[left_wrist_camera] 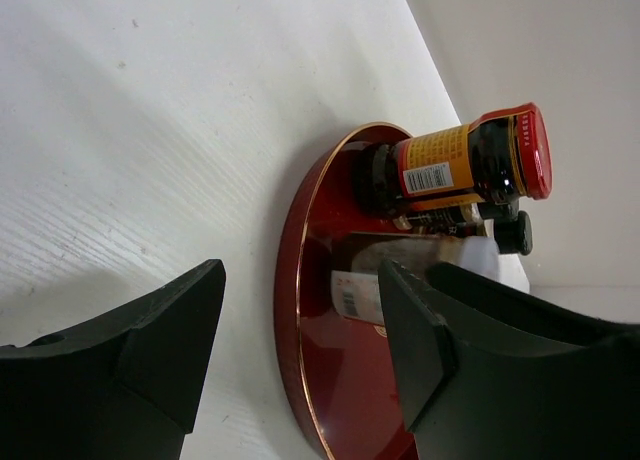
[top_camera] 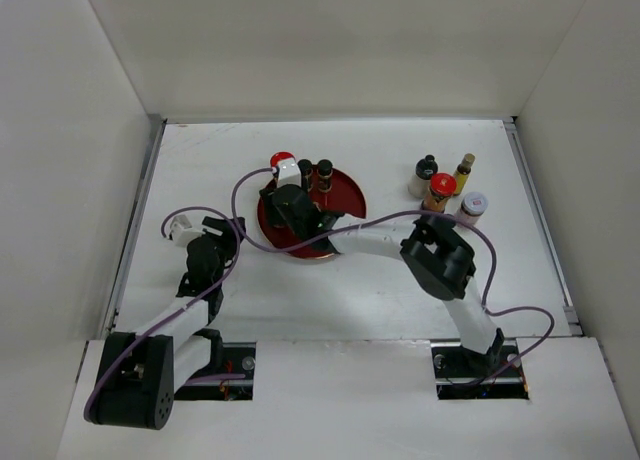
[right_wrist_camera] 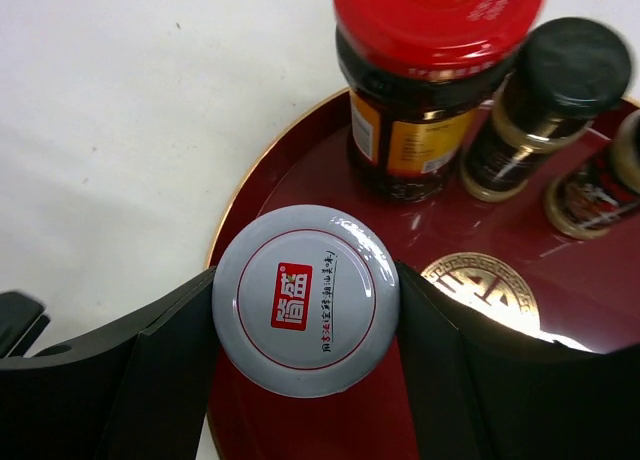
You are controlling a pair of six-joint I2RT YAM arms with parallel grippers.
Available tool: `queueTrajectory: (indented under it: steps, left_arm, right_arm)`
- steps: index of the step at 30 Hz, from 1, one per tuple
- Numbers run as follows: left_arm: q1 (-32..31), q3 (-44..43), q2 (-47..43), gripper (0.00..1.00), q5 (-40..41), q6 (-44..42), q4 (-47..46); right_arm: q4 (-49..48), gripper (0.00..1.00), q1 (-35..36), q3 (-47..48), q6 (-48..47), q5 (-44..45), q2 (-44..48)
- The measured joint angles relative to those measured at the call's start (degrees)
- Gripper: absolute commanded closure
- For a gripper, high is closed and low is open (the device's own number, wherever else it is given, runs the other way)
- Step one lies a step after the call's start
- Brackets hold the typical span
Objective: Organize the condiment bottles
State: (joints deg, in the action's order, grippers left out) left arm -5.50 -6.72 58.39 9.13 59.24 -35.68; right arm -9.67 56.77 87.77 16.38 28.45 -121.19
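My right gripper (top_camera: pixel 289 178) reaches over the red round tray (top_camera: pixel 345 205) and is shut on a white-lidded jar (right_wrist_camera: pixel 306 300), both fingers pressed against its sides, at the tray's left part. I cannot tell whether the jar touches the tray. Just beyond it on the tray stand a brown jar with a red lid (right_wrist_camera: pixel 420 90) and two small dark black-capped bottles (right_wrist_camera: pixel 545 100). My left gripper (left_wrist_camera: pixel 300 310) is open and empty, low over the table just left of the tray rim (left_wrist_camera: pixel 290 280). Several more bottles (top_camera: pixel 440 190) stand on the table at the right.
The right group holds a black-capped jar (top_camera: pixel 425 175), a slim yellowish bottle (top_camera: pixel 463 170), a red-lidded jar (top_camera: pixel 438 192) and a white-lidded jar (top_camera: pixel 472 208). White walls enclose the table on three sides. A purple cable (top_camera: pixel 250 242) loops past the tray's front.
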Motion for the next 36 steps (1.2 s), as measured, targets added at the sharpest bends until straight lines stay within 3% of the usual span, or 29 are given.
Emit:
queueTrajectory:
  steps: [5, 12, 20, 24, 27, 30, 34, 36]
  left_arm:
    - [0.2, 0.0, 0.6, 0.39, -0.4, 0.4, 0.0]
    - [0.2, 0.0, 0.6, 0.39, -0.7, 0.6, -0.1]
    - [0.2, 0.0, 0.6, 0.39, -0.8, 0.6, -0.1]
    - [0.2, 0.0, 0.3, 0.39, -0.8, 0.6, -0.1]
    - [0.2, 0.0, -0.4, 0.39, -0.7, 0.5, -0.1]
    - [0.2, 0.0, -0.9, 0.39, -0.7, 0.5, 0.0]
    - [-0.4, 0.0, -0.9, 0.39, -0.6, 0.4, -0.1]
    - [-1.0, 0.0, -0.8, 0.40, -0.6, 0.3, -0.1]
  right_arm:
    - [0.4, 0.47, 0.0, 4.7, -0.6, 0.2, -4.6]
    - [0.1, 0.22, 0.0, 9.0, -1.2, 1.4, -7.8]
    - [-2.6, 0.13, 0.0, 9.1, -1.2, 2.6, -7.5]
    - [-2.9, 0.23, 0.0, 3.8, -1.3, 2.2, -1.9]
    - [-3.5, 0.54, 0.2, -4.1, -1.2, 2.3, 7.5]
    - [-4.9, 0.73, -0.4, -13.8, -0.3, 3.0, 19.5]
    - [-6.1, 0.73, -5.3, -28.8, 1.5, 6.1, 37.1]
    - [-5.3, 0.61, -10.4, -35.1, 2.4, 8.7, 44.3]
